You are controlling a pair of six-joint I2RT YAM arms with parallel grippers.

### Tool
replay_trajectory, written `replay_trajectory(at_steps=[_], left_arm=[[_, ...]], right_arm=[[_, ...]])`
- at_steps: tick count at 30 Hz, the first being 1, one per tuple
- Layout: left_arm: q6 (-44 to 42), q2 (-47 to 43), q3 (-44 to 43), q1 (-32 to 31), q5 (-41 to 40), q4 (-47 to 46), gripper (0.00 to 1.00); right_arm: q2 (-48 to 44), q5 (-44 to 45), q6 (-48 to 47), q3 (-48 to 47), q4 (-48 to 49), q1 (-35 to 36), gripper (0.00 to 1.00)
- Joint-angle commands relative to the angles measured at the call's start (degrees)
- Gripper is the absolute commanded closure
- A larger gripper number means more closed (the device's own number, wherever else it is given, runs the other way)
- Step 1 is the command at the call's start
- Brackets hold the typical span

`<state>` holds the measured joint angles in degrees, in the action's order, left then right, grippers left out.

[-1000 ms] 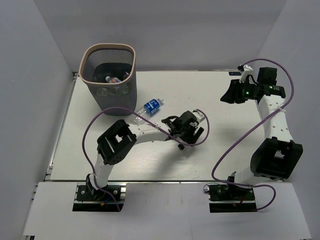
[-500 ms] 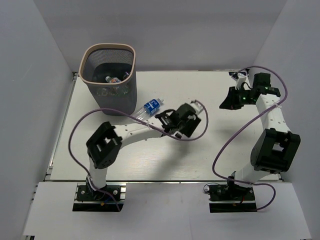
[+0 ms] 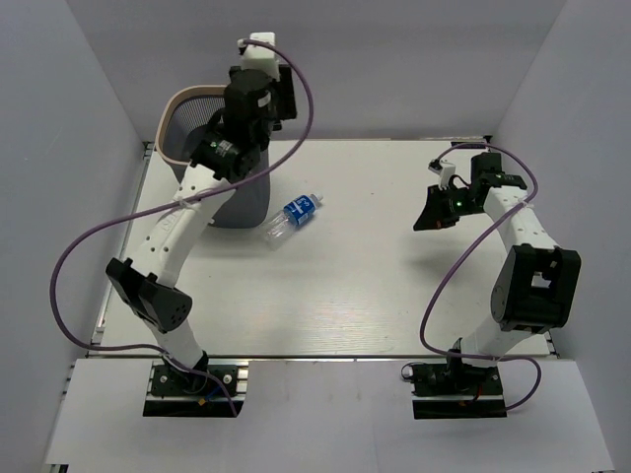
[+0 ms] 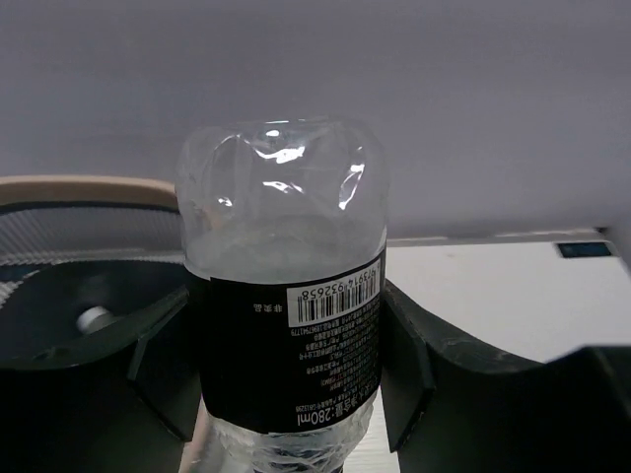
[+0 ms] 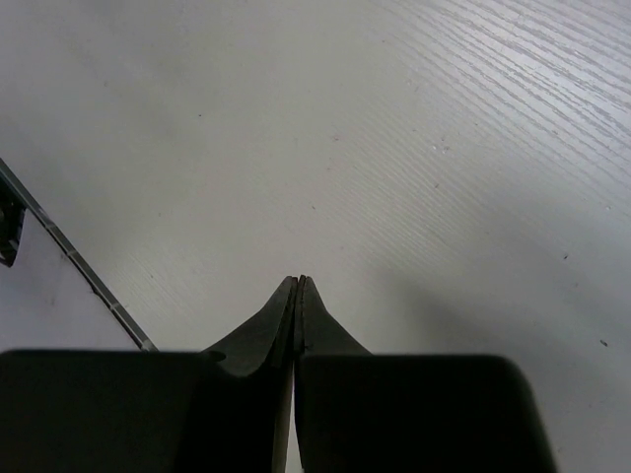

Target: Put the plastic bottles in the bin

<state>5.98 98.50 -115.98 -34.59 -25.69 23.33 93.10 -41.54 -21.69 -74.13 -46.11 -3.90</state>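
My left gripper (image 3: 273,92) is raised over the bin (image 3: 178,100), a dark mesh wastebasket with a beige rim. In the left wrist view the gripper (image 4: 286,394) is shut on a clear bottle with a black label (image 4: 286,345), its crumpled base pointing away from the camera. The bin's rim (image 4: 79,187) and dark inside lie below on the left. A clear bottle with a blue label (image 3: 295,216) lies on the table right of the bin. My right gripper (image 3: 426,219) is shut and empty, low over the table's right side, and also shows in the right wrist view (image 5: 299,284).
A small white cap (image 4: 96,317) shows inside the bin. The white table (image 3: 355,286) is walled by grey panels at the back and both sides. The table's edge strip (image 5: 69,261) runs at the left of the right wrist view.
My left arm has swung up from the middle of the table to above the bin, with the black-label bottle in its grip. My right gripper has drifted slightly left and nearer.
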Motion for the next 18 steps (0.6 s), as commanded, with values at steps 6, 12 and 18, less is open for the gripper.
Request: replay_trajectory(at_steps=[6,12,18], left_arm=[[2.8,-3.3,3.8,11.1,-4.9,8.4,0.58],[3.5,-2.1,3.8,16.2,-2.1,10.9,0.0],[-6.5,-0.9,-1.1,14.6,19.5,7.0,0.0]], right_arm=[[-3.5,1.1,-2.4,2.2,1.3,1.1,0.92],[-3.1,0.8,-2.7,1.6,0.7,1.2,0.83],[-3.0,1.0,-3.1,1.9,0.4,1.2,0.78]])
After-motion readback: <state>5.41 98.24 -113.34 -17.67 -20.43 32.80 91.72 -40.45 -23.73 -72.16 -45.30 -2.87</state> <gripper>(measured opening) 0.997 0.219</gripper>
